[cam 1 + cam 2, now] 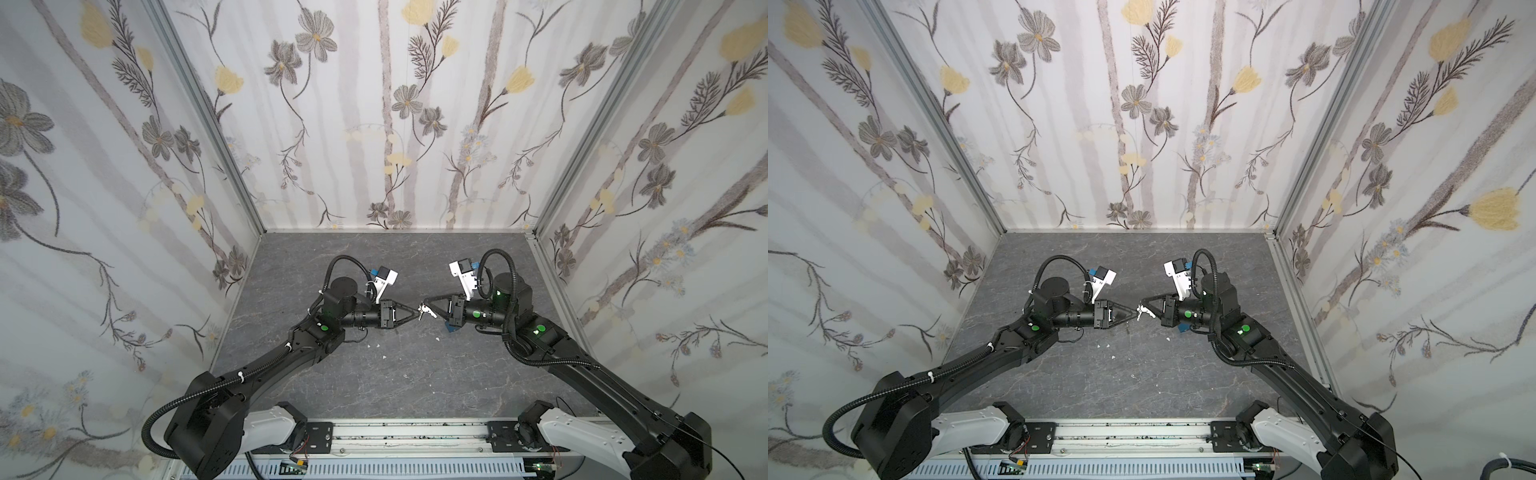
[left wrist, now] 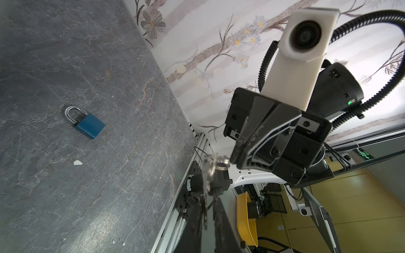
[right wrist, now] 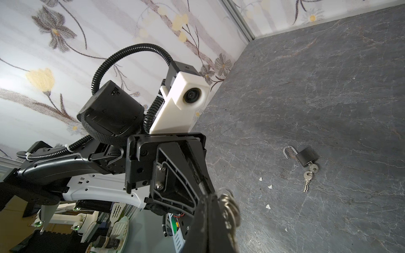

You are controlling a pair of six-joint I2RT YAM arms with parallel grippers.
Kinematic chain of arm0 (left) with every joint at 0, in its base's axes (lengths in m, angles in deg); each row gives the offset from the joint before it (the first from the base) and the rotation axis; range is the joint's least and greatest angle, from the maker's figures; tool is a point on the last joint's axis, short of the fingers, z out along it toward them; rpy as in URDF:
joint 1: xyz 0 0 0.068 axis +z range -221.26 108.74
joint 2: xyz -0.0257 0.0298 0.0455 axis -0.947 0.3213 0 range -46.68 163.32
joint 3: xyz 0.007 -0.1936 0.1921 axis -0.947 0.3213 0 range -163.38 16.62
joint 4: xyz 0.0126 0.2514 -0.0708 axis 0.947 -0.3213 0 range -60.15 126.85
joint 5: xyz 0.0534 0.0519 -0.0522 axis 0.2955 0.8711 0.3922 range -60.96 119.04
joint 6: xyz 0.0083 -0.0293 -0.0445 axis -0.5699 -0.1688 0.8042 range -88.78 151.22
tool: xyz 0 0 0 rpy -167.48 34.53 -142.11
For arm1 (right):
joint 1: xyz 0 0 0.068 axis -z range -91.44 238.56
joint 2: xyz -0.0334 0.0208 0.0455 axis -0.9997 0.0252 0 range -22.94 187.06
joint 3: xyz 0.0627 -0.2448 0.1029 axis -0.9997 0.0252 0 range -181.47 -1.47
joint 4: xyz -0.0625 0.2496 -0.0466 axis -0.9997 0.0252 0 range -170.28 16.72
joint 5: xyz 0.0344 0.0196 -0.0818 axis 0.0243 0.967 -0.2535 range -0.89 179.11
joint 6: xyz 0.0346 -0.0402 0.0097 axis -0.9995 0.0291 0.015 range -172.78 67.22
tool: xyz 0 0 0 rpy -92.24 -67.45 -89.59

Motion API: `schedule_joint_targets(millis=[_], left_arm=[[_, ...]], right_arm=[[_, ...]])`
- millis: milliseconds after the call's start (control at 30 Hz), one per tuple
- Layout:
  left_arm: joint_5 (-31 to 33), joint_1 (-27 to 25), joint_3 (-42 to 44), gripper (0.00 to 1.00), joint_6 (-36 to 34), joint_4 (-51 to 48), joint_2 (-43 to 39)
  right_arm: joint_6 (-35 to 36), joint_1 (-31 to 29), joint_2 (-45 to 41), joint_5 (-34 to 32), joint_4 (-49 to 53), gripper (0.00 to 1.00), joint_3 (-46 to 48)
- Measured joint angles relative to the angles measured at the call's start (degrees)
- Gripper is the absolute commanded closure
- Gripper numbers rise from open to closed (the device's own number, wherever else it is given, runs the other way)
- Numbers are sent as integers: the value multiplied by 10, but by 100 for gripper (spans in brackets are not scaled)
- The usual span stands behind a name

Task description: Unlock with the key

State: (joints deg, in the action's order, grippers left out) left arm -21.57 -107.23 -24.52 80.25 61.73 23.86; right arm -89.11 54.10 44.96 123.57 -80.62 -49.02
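A bunch of silver keys (image 1: 424, 311) hangs in mid-air above the middle of the table, between both grippers. My right gripper (image 1: 425, 304) is shut on the key ring (image 2: 221, 164). One key (image 2: 205, 192) hangs down from the ring, and my left gripper (image 2: 207, 200) is shut on its blade, tip to tip with the right one. The blue padlock (image 2: 89, 126) lies flat on the grey table with its shackle closed. In both top views it peeks out from under the right wrist (image 1: 450, 328).
A black padlock (image 3: 306, 157) lies on the table with its shackle open and a key bunch (image 3: 308, 177) in its keyhole. Small white scraps (image 1: 370, 345) dot the table. Flowered walls (image 1: 124, 208) close in three sides, and a rail (image 1: 407, 436) runs along the front.
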Motion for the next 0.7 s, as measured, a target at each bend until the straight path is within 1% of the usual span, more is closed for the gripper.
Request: schedule_joint_targets(millis=[67, 167, 200, 233, 267, 300, 367, 400, 567, 633, 667, 700], left_arm=[[0, 0, -2, 97, -2, -7, 0], [0, 0, -4, 97, -8, -11, 0], [0, 0, -5, 95, -9, -12, 0], [0, 0, -6, 86, -9, -15, 0], [1, 0, -6, 71, -12, -17, 0], [3, 0, -6, 64, -15, -18, 0], [10, 0, -8, 57, -14, -25, 2], [12, 0, -9, 57, -15, -27, 2], [15, 0, -10, 80, -15, -24, 3], [15, 0, -10, 87, -15, -22, 3], [15, 0, -10, 96, -15, -21, 3], [15, 0, -9, 100, -15, -21, 3]], right_arm=[[0, 0, 0, 0, 0, 100, 0], [0, 1, 0, 0, 0, 100, 0], [0, 2, 0, 0, 0, 100, 0], [1, 2, 0, 0, 0, 100, 0], [2, 2, 0, 0, 0, 100, 0], [3, 3, 0, 0, 0, 100, 0], [4, 3, 0, 0, 0, 100, 0], [4, 3, 0, 0, 0, 100, 0], [4, 3, 0, 0, 0, 100, 0], [4, 3, -1, 0, 0, 100, 2], [4, 3, -2, 0, 0, 100, 3], [4, 3, -3, 0, 0, 100, 5]])
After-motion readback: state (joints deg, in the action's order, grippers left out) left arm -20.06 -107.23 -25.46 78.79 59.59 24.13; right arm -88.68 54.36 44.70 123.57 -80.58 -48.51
